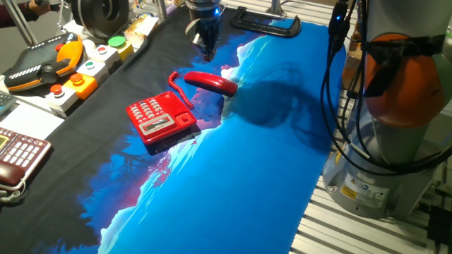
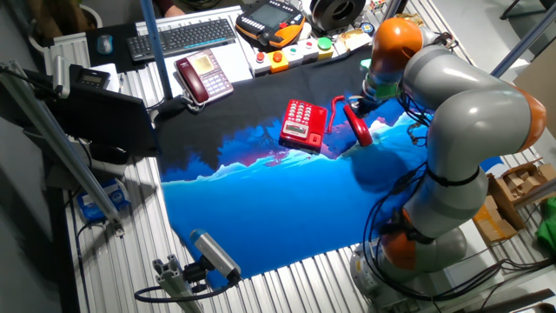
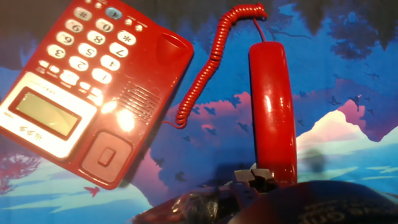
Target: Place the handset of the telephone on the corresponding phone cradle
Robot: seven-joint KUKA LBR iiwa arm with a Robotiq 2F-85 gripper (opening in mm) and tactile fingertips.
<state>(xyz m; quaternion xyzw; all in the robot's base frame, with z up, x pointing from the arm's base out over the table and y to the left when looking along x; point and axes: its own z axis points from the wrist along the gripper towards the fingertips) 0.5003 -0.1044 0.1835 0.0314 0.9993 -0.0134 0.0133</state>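
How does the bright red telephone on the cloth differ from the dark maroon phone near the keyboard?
The telephone is bright red; the maroon phone is much darker. The telephone sits on the printed cloth; the maroon phone sits off it, near the keyboard. The telephone's handset lies off its cradle, beside the base; whether the maroon phone's receiver is seated is unclear. Both are push-button desk phones with a small display panel.

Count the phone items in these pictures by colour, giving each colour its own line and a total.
Bright red: 2, the telephone and its handset, lying on the cloth beside it.
Dark maroon: 1, the maroon phone off the cloth.
Total: 3
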